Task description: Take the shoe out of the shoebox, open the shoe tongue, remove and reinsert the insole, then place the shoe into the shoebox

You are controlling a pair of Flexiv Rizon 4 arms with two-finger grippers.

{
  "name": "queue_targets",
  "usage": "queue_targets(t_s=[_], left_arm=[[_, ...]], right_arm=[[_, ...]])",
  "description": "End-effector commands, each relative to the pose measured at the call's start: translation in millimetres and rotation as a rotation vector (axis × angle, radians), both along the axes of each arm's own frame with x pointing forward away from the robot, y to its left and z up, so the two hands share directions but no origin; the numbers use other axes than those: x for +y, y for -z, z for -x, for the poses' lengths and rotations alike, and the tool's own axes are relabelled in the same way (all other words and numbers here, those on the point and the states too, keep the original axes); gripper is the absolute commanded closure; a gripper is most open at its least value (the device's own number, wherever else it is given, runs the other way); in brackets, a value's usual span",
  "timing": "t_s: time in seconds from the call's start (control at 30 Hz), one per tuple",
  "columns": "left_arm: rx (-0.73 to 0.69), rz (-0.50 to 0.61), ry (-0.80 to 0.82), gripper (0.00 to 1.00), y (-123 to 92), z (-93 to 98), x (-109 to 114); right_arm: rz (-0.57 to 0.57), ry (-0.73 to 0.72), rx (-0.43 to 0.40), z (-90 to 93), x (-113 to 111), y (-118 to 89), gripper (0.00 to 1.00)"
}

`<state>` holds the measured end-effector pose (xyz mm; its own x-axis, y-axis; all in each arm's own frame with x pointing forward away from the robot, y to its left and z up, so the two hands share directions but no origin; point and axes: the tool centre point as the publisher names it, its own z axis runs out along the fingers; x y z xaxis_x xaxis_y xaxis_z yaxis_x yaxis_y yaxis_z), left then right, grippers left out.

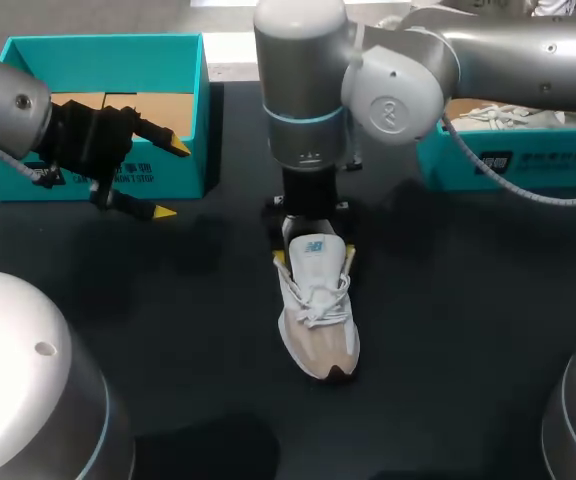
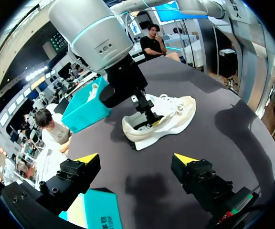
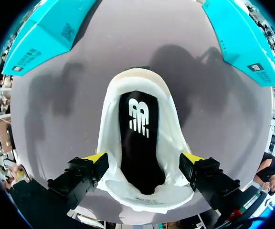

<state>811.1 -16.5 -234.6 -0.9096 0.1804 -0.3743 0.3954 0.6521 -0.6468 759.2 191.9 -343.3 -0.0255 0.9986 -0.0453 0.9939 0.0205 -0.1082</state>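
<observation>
Overhead, a white sneaker [image 1: 316, 312] with a beige toe sat upright at the middle of the dark table [image 1: 468, 340]. Its toe pointed to six o'clock and its heel to twelve. The robot's right arm came in from three o'clock and bent down over the heel end, so the right gripper [image 1: 314, 260] sat at the sneaker's opening. The tongue [image 1: 313, 247], with a pale blue patch, showed right at the gripper. From that arm's own wrist, the right gripper [image 3: 143, 158] looked straight down into the sneaker [image 3: 142, 119]. A black insole [image 3: 138, 143] with a white mark lay flat inside. That claw was open, not clamped on the sneaker but only straddling it.

The left gripper [image 1: 171, 180] hung at about ten o'clock from the sneaker, well apart from it, its claw spread wide and holding nothing. In its wrist view the left gripper [image 2: 136, 158] faced the sneaker [image 2: 173, 114] across the table. Just behind the left gripper, also at ten o'clock, stood the teal left shoebox [image 1: 183, 178], open-topped with brown cardboard [image 1: 163, 108] inside. The teal right shoebox [image 1: 528, 165] stood at two o'clock from the sneaker, with a second sneaker [image 1: 503, 118] lying in it.
</observation>
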Motion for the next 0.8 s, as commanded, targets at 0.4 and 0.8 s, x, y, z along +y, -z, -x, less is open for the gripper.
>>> queue_targets(t_s=[0.4, 0.8], left_arm=[[0.001, -0.004, 0.000, 0.00, -0.6, 0.3, -0.3], [0.001, -0.004, 0.000, 0.00, -0.6, 0.3, -0.3]], right_arm=[[0.054, 0.074, -0.181, -15.1, -5.7, -39.5, 0.00], [0.080, 0.073, -0.222, 11.7, -5.7, -70.3, 0.65]])
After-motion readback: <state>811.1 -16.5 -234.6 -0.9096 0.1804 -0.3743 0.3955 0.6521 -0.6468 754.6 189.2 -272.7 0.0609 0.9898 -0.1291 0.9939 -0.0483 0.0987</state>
